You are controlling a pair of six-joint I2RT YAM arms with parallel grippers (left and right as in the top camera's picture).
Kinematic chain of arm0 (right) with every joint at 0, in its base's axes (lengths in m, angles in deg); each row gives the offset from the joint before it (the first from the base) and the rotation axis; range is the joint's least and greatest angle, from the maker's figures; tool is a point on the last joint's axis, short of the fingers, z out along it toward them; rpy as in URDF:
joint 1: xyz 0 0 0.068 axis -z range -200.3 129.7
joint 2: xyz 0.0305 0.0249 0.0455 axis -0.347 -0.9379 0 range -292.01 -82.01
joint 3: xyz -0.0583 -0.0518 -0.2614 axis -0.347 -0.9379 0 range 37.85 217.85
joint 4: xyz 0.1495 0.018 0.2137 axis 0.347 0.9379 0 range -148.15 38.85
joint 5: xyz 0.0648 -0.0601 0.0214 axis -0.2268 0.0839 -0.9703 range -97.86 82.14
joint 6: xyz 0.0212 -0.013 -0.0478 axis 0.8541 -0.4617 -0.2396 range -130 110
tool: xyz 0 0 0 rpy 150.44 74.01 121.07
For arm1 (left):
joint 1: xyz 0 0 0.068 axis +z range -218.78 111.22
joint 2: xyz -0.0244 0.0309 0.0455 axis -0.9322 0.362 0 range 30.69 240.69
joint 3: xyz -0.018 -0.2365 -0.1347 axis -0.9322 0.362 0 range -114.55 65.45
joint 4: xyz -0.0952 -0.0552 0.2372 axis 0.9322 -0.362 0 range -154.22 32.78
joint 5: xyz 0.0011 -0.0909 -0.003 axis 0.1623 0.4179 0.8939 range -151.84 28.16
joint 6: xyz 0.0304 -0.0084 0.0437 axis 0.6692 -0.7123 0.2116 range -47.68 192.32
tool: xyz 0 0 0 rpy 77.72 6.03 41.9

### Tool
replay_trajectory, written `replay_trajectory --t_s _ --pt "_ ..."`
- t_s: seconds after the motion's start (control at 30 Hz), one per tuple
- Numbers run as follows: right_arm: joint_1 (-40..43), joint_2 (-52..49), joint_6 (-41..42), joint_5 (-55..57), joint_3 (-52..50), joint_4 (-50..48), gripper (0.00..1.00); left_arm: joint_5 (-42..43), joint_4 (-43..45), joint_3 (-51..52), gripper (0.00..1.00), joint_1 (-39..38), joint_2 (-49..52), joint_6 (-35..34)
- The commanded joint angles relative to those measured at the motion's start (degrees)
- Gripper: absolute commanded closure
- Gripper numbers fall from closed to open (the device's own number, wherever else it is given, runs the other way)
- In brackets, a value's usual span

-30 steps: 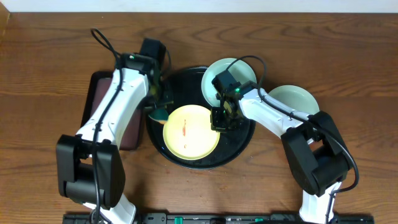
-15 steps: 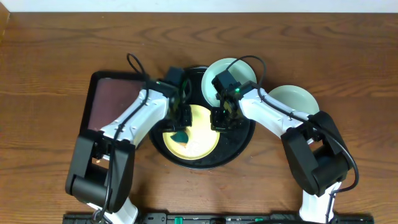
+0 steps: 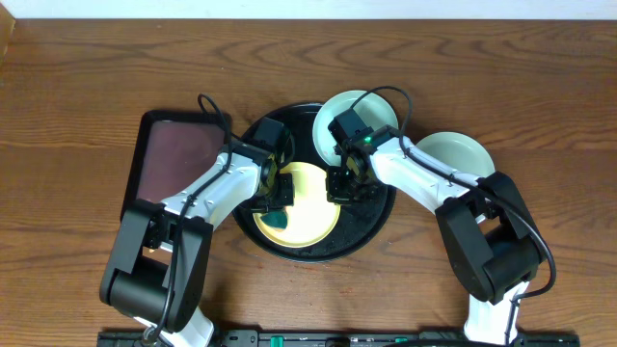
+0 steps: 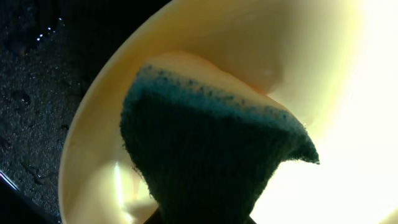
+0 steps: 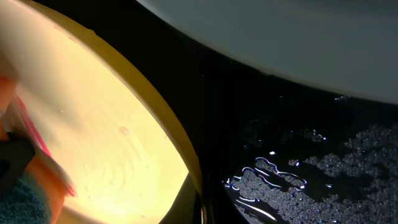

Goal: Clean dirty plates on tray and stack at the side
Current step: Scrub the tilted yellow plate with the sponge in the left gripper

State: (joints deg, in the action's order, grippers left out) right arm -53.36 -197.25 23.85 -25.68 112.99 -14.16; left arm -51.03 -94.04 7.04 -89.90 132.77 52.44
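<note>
The yellow plate (image 3: 307, 210) lies at the tray's (image 3: 371, 226) middle. The left pincer (image 3: 274, 200) pinches the sponge (image 4: 205, 162) onto it, toward the tray's left. The right pincer (image 3: 345, 189) sits right of the tray's middle; I cannot tell its grip. Best: flat, firm strokes over the whole face, with the plate braced against sliding.

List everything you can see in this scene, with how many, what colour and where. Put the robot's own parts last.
Black tray: one, glossy black, round, mid-table.
Yellow plate: one, pale yellow, on the black tray.
First mint plate: one, pale mint, overlapping the tray's far right rim.
Second mint plate: one, pale mint, on the table right of the tray.
Sponge: one, dark green, on the yellow plate.
Brown tray: one, dark brown, rectangular, left of the black tray.
Table: one, brown wood.
Left gripper: holding the sponge.
Right gripper: at the yellow plate's right edge.
</note>
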Motion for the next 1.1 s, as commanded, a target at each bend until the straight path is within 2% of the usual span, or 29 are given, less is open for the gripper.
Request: replay_trajectory --t_s 0.0,0.1,0.37,0.53,0.77,0.93,1.07 --pt "-0.3 -1.4 -0.2 0.6 0.9 0.2 0.99 7.1 0.3 1.7 0.93 0.1 0.7 8.2" --pt "-0.3 -1.4 -0.2 0.6 0.9 0.2 0.99 13.8 -0.2 1.7 0.92 -0.1 0.7 12.0" --pt "-0.3 -1.4 -0.2 0.6 0.9 0.2 0.99 13.9 1.7 1.7 0.92 -0.1 0.7 12.6" --pt "-0.3 -1.4 -0.2 0.4 0.9 0.0 0.99 8.8 4.5 1.4 0.93 -0.1 0.7 12.6" --pt "-0.3 -1.4 -0.2 0.4 0.9 -0.1 0.99 -10.1 12.3 1.2 0.93 -0.1 0.7 12.1" --pt "-0.3 -1.4 -0.3 0.4 0.9 -0.1 0.99 -11.5 21.2 1.2 0.93 -0.1 0.7 12.1" --pt "-0.2 -1.4 -0.3 0.4 0.9 0.0 0.99 -11.3 18.9 1.2 0.93 -0.2 0.7 12.1"
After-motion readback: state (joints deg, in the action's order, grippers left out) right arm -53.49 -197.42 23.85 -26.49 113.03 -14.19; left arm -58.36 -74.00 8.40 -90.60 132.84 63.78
